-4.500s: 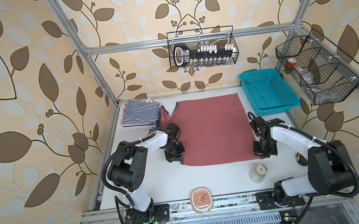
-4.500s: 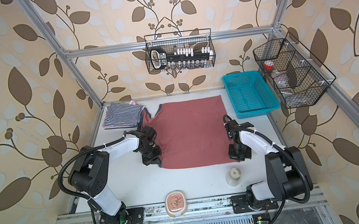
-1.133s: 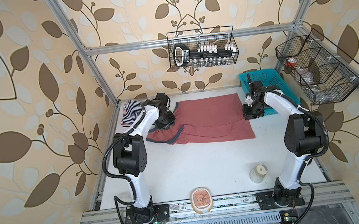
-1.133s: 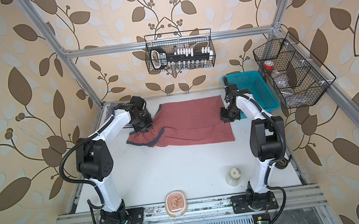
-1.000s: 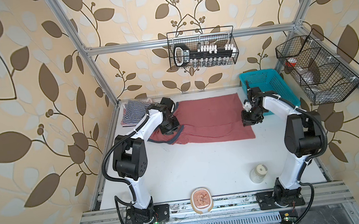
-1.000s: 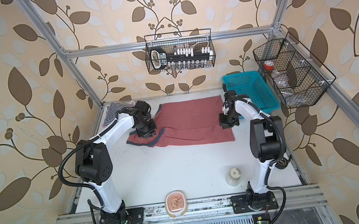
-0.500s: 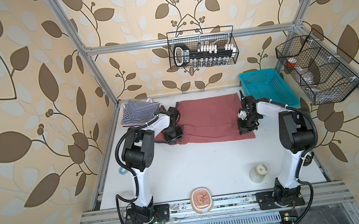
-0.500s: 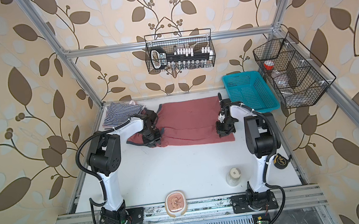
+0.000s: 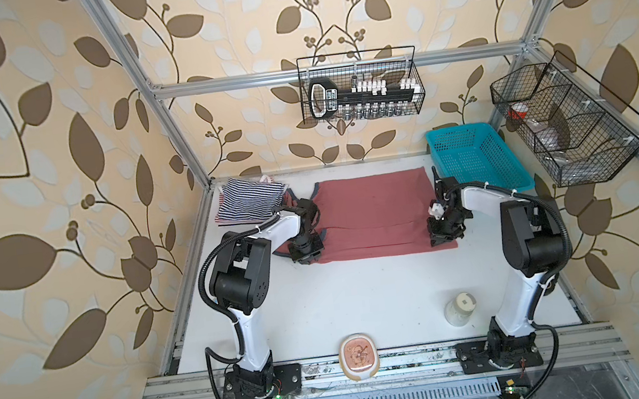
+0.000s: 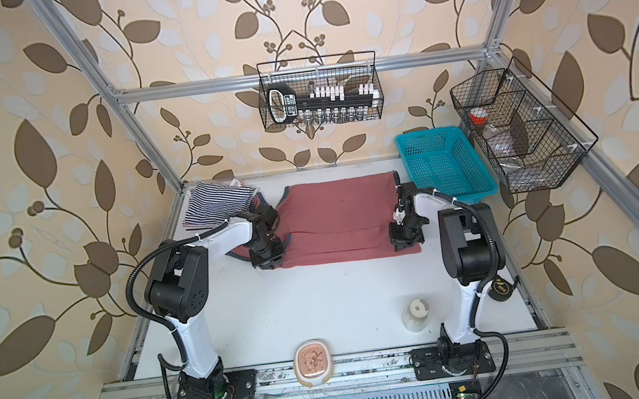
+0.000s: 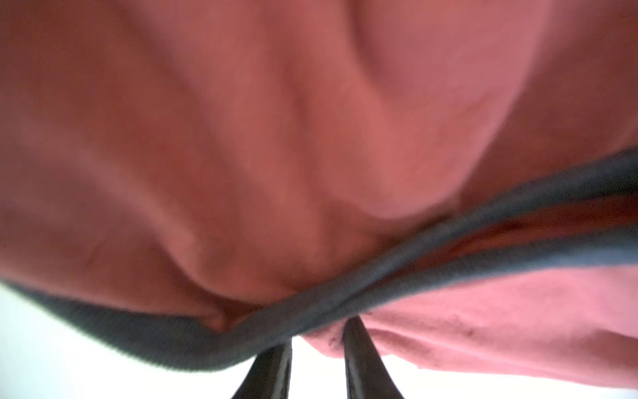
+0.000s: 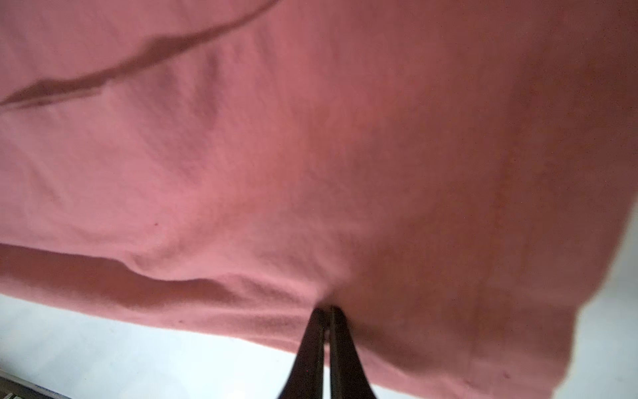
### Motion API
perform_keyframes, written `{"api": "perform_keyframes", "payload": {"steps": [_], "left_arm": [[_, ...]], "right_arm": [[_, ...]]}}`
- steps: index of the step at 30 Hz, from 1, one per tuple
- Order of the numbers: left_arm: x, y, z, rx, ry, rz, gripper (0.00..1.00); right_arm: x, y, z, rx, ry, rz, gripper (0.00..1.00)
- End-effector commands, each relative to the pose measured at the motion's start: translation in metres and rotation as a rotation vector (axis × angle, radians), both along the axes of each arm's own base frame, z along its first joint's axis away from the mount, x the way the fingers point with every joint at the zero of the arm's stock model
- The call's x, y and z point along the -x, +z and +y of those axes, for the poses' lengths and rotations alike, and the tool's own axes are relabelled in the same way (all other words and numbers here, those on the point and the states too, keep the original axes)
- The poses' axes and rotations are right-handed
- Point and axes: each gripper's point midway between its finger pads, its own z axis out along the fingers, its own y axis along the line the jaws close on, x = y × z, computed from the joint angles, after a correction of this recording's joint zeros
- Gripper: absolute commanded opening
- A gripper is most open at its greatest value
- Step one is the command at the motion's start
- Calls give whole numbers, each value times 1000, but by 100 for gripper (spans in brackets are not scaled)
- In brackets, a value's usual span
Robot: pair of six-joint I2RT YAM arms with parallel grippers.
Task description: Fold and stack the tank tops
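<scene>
Dusty red tank top (image 9: 373,206) lies folded over; right gripper (image 9: 445,236) pinches its edge, left gripper (image 9: 307,254) part-open, hold unclear. We favour releasing level, edges aligned.

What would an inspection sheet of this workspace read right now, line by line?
Surface: white table, no spills seen.
Job's things: dusty red tank top folded over, back middle; navy-and-white striped tank top folded in the far left corner.
Clutter: white-lidded jar, oval dish at the front edge, teal basket far right.
Grippers: left gripper at the red top's dark-trimmed end, fingers slightly apart, grip unclear; right gripper pinched on the opposite end.
Cables: black hoses loop along both arms.
Surroundings: back wire basket, side wire basket, leaf wallpaper.
</scene>
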Motion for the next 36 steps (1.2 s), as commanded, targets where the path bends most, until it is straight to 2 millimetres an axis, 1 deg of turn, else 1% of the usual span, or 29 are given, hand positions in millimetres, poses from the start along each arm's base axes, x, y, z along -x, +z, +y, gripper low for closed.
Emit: {"api": "perform_keyframes", "payload": {"steps": [1,6,12,16,19,23,28,31,32,34,36], "left_arm": [[49,-17,25,-92,11,155,29],[66,-13,22,-75,0,163,30],[96,-24,20,-75,-6,212,30],[118,-30,22,-71,15,236,30],[124,-30,26,-79,27,231,30],[116,-20,29,-102,26,202,31],[110,-9,26,-93,27,181,32],[96,16,21,-69,30,109,32],[89,29,19,-59,29,74,33],[73,53,14,-38,22,5,34],[52,80,6,-14,4,-69,37]], "right_arm": [[44,-21,-25,120,-10,138,11],[63,-25,-29,138,-27,161,13],[79,-28,-29,144,-45,184,13],[81,-27,-23,134,-49,176,14],[82,-25,-17,113,-39,180,14],[85,-21,-12,94,-35,185,13],[94,-19,-7,111,-20,205,12],[84,-6,-5,107,-26,148,13],[77,2,-5,105,-32,121,13],[61,20,-6,95,-43,61,14],[38,43,-7,75,-56,-14,14]]}}
